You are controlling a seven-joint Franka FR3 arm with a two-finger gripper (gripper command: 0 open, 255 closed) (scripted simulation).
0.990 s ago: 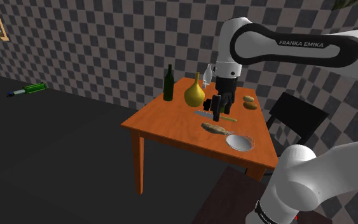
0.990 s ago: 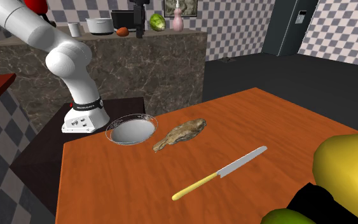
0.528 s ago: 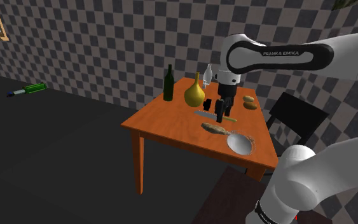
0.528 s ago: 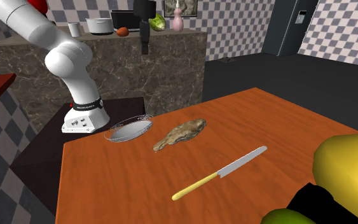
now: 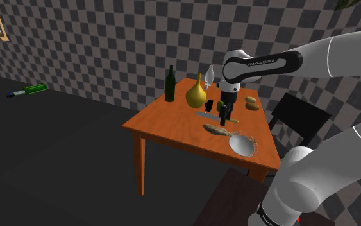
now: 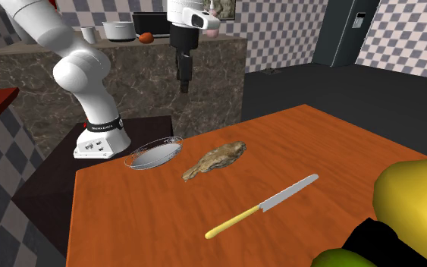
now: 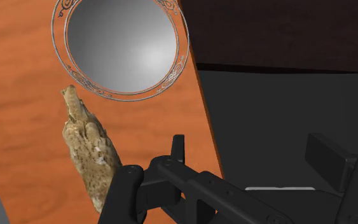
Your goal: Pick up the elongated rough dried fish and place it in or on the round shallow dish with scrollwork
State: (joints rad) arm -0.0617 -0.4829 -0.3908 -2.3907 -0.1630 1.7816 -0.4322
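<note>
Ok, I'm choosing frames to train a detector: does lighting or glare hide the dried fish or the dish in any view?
Shoulder view: dim, floor nearly black, but the dried fish and dish stand out on the orange table. Wrist view: evenly lit, a soft sheen in the dish. Second exterior view: bright, no glare on either; a yellow gourd near the camera crowds the lower right.

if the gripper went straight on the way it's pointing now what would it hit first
Most likely the bare table near its edge, off to the side of the dried fish and the dish. The gripper points straight down above that spot, but depth is unclear.
</note>
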